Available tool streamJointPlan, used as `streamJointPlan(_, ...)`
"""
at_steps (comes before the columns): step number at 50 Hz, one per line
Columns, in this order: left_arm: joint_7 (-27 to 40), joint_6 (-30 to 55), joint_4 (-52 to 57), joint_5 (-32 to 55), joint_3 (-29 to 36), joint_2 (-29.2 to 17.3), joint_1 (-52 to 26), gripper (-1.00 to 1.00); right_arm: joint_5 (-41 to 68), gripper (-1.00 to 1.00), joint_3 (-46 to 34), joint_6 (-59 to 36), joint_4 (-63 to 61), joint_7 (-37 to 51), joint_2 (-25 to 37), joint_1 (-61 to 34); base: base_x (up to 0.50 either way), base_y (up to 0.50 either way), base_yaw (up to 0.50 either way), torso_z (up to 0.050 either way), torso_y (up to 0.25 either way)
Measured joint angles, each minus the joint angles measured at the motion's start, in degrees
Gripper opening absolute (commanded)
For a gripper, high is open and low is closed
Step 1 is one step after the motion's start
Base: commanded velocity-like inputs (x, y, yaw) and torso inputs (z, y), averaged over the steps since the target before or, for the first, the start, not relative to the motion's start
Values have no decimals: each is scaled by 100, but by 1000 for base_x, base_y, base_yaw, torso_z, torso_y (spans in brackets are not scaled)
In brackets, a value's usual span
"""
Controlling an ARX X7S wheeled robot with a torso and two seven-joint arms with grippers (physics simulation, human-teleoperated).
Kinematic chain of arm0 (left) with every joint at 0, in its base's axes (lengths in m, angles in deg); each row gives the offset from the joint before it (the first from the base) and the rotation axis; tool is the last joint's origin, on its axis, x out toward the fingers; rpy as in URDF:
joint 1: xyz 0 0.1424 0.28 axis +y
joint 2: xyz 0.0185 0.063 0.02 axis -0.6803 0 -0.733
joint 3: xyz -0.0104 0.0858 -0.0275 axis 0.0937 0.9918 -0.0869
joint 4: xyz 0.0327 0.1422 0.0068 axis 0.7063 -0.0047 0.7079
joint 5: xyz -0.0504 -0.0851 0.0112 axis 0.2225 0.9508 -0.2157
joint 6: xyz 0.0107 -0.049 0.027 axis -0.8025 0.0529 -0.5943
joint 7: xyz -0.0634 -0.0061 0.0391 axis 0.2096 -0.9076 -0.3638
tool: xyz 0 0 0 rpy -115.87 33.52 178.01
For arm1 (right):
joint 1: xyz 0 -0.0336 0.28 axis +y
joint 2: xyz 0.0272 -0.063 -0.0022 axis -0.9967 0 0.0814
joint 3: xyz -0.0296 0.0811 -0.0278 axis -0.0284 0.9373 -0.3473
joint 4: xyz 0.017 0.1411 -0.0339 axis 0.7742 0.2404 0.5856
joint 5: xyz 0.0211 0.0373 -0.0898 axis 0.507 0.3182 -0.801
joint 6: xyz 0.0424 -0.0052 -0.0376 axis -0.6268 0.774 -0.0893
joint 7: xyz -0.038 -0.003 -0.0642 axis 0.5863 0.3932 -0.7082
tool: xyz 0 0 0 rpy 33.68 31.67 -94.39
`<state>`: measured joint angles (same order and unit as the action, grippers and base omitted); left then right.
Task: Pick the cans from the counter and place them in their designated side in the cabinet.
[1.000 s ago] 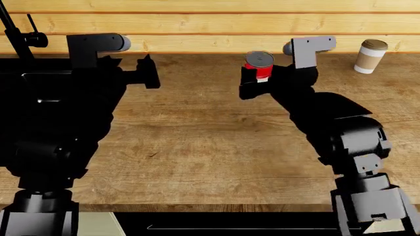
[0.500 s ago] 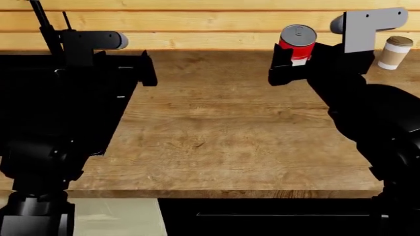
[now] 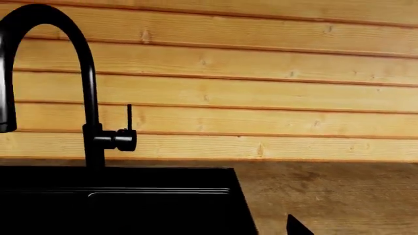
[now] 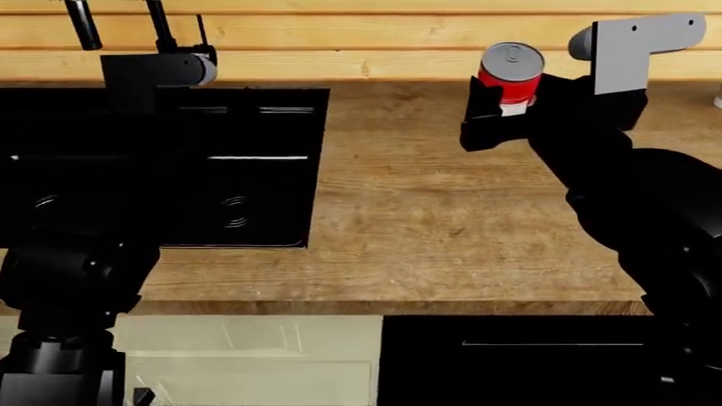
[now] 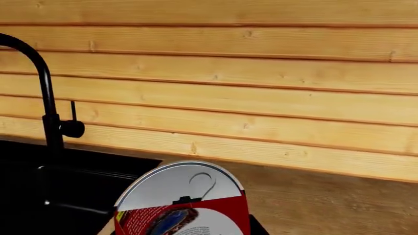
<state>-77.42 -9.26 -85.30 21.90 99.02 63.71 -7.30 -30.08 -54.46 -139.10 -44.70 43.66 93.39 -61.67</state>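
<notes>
- The surface (image 4: 429, 220), a long brown wood-grain worktop backed by a pale plank wall (image 3: 261, 73), fills the head view; a cream cabinet front appears below the worktop edge at the bottom of that view.
- The black double-basin sink (image 4: 226, 169) sits in the worktop under the left arm, with its black tap (image 3: 85, 88) rising at the back; any swing across the robot's front should pass above both.
- The right arm (image 4: 643, 211) reaches forward and up from the robot's right, carrying the load clear of the worktop. Judged from this pose, the step in hand is the carry toward the cabinet, and a slow, level move would serve it best.
- The left gripper (image 4: 152, 80) hangs over the sink; whether its jaws stand open or closed cannot be told, and the left wrist view shows only 1 dark tip.
- The right gripper (image 4: 502, 114) has its jaws closed on the can's lower body, the black fingers flanking it.
- The red-and-white can (image 4: 511, 76) stands upright in that grip, pale metal top and pull tab up, raised off the worktop near the wall. Keeping it upright and the grip firm should prevent a slip; only 1 can is visible.
</notes>
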Motion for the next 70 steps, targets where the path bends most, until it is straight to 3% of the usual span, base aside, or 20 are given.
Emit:
streamJointPlan(50, 2, -268, -188, -70, 5, -71, -95, 100, -32, -100, -333, 353, 595, -285, -245, -558, -53, 469, 0, 0, 0)
streamJointPlan(62, -98, -405, -252, -191, 125, -157, -166, 100, -454, -100, -675, 510, 1648, -461, -455, -1854, 0, 0, 0, 1, 1)
streamJointPlan(70, -146, -504, -359, -350, 249, -223, -286, 100, -971, -100, -1026, 954, 3320, -695, -826, -3376, 0, 0, 0, 0, 1)
